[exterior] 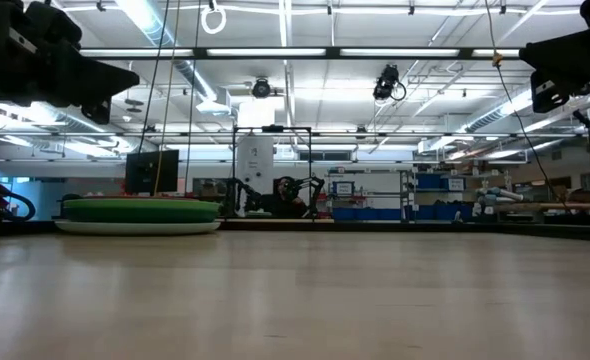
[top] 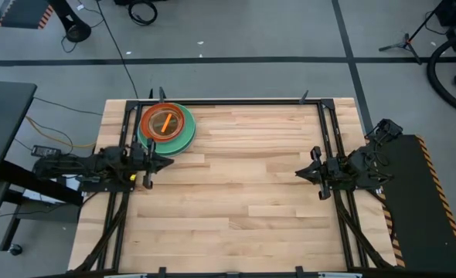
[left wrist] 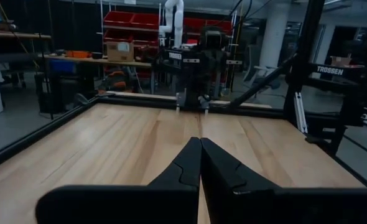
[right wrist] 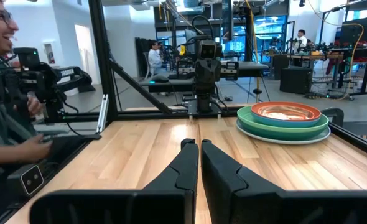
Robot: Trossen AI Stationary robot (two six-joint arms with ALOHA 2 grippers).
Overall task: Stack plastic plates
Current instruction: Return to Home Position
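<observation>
A pale wooden tabletop (top: 243, 193) stands inside a black frame (top: 326, 123) on a grey workshop floor. At its left edge the left gripper (top: 168, 163) hangs above the wood, its fingers (left wrist: 183, 168) pressed together with nothing between them. Near it, by the far left corner, the plastic plates (top: 166, 125) lie in one pile, large green ones below and a small orange one on top. At the right edge the right gripper (top: 299, 173) points inward, fingers (right wrist: 186, 162) closed and empty, well apart from the pile.
</observation>
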